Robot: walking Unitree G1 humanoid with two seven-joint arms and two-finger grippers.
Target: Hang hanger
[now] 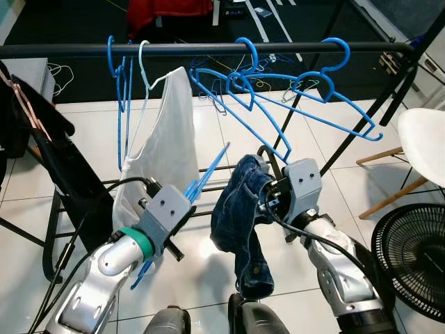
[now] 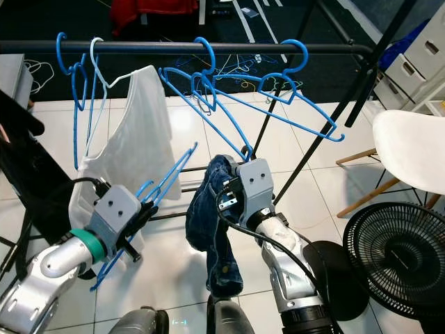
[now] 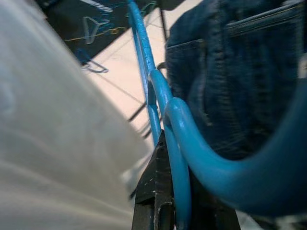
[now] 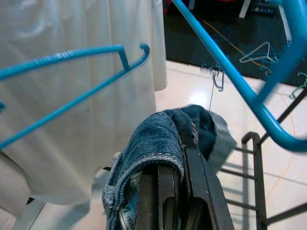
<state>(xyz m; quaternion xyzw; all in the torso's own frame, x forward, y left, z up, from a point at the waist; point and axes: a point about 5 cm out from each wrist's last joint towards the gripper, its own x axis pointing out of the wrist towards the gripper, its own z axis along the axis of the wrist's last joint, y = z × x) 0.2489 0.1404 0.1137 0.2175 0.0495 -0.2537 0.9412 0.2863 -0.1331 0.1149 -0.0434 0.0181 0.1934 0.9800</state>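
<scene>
You see no writing that can be read. Take the black rail (image 1: 208, 49) as landmark. Below it, your left gripper (image 1: 189, 196) is raised toward the rail, and its fingers (image 3: 156, 191) are pressed on the blue hanger (image 1: 208, 172), which points up at a slant beside the white garment (image 1: 167, 146). Below the rail's middle, your right gripper (image 1: 268, 191) is bent upward, pinching the dark jeans (image 1: 240, 223), which hang down. More blue hangers (image 1: 306, 97) already hang on the rail.
</scene>
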